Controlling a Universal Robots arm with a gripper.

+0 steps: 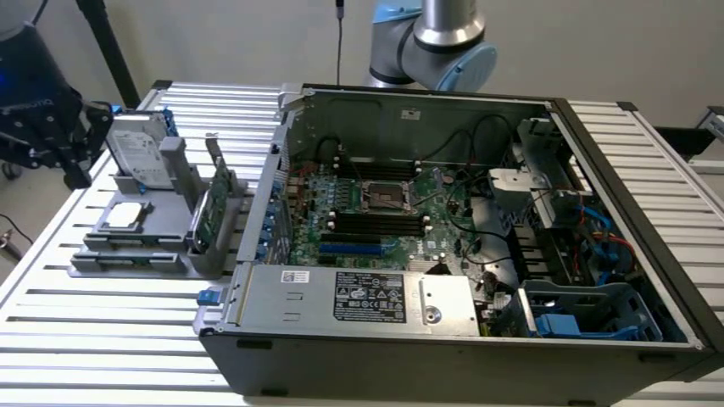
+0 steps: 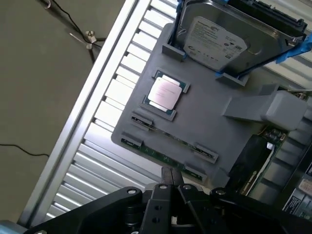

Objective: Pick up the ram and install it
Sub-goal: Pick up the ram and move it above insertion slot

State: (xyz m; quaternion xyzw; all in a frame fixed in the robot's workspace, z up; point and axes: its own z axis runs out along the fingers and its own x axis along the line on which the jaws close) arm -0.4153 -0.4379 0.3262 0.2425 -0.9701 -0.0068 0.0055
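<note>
Pincer [image 2: 171, 176], pressed together and empty, hovered near the ram [image 2: 158, 157], a light, stiff but fragile green stick standing on edge in the grey holder [image 2: 209, 119], probably best pinched mid-length across its faces.

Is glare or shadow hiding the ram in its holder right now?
Wrist view: the ram carries no glare or hard shadow; the table slats and processor lid beside it shine bright. Exterior view: the gray holder is plainly lit, while the computer case is dim inside.
</note>
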